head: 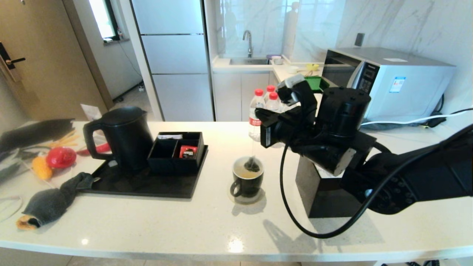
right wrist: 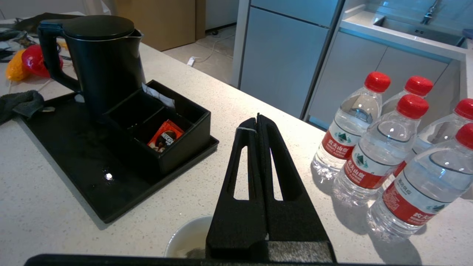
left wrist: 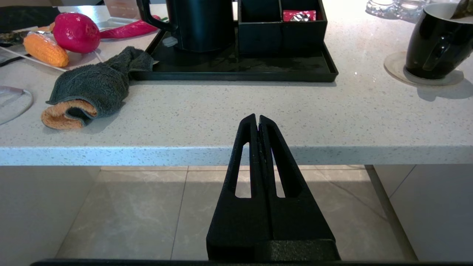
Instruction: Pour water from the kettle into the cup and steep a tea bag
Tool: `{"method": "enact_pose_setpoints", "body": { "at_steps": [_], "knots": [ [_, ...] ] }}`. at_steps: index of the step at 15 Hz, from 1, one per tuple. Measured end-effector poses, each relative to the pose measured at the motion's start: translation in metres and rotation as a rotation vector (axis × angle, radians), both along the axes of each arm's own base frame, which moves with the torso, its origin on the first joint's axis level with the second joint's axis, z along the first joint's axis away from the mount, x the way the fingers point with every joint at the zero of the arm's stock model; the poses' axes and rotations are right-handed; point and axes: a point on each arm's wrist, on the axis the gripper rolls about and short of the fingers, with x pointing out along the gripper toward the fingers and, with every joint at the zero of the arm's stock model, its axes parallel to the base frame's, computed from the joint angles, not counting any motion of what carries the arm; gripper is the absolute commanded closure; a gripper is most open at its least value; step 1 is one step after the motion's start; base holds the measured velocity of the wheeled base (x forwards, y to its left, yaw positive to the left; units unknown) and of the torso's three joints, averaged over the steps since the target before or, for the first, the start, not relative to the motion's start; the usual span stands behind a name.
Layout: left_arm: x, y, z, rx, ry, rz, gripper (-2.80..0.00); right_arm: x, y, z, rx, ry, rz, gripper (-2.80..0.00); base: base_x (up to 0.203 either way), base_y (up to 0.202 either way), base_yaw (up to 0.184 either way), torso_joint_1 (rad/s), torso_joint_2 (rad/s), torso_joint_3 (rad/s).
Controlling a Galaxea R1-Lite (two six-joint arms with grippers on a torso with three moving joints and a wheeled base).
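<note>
The black cup [head: 247,180] stands on a round coaster mid-counter, with pale yellowish water [head: 242,173] inside. The grey-green tea bag [head: 252,164] hangs at the cup's mouth, partly dipped, on a thin white string. My right gripper [head: 258,114] hovers above the cup, shut on that string, which crosses one fingertip [right wrist: 247,129]. The cup rim [right wrist: 186,236] shows just below the fingers. The black kettle [head: 125,137] stands upright on the tray to the left. My left gripper [left wrist: 257,119] is shut and empty, low in front of the counter edge, with the cup [left wrist: 436,40] far off to its side.
A black tray [head: 147,186] holds the kettle and a compartment box [head: 177,152] with a red packet. Several red-capped bottles [head: 264,105] stand behind the cup. A black cube box [head: 325,194] sits under my right arm. A grey cloth [head: 51,202] and toy vegetables [head: 61,157] lie at the left.
</note>
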Motion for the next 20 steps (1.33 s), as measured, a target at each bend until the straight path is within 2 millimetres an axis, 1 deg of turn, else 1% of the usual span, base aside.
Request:
{"method": "enact_pose_setpoints", "body": {
  "at_steps": [4,9,14,20],
  "knots": [
    [0.000,0.000,0.000,0.000,0.000,0.000,0.00,0.001,-0.007,0.002,0.000,-0.003,-0.018,0.00,0.000,0.000,0.000,0.000,0.00,0.000],
    [0.000,0.000,0.000,0.001,0.000,0.000,0.00,-0.004,-0.021,-0.007,-0.024,0.026,-0.040,0.00,0.000,0.000,0.000,0.000,0.00,0.000],
    [0.000,0.000,0.000,0.000,0.000,0.000,0.00,-0.004,-0.030,-0.004,-0.021,0.024,-0.061,0.00,0.000,0.000,0.000,0.000,0.00,0.000],
    [0.000,0.000,0.000,0.000,0.000,0.000,0.00,-0.002,-0.035,-0.001,-0.017,0.018,-0.075,0.00,0.000,0.000,0.000,0.000,0.00,0.000]
  ]
}}
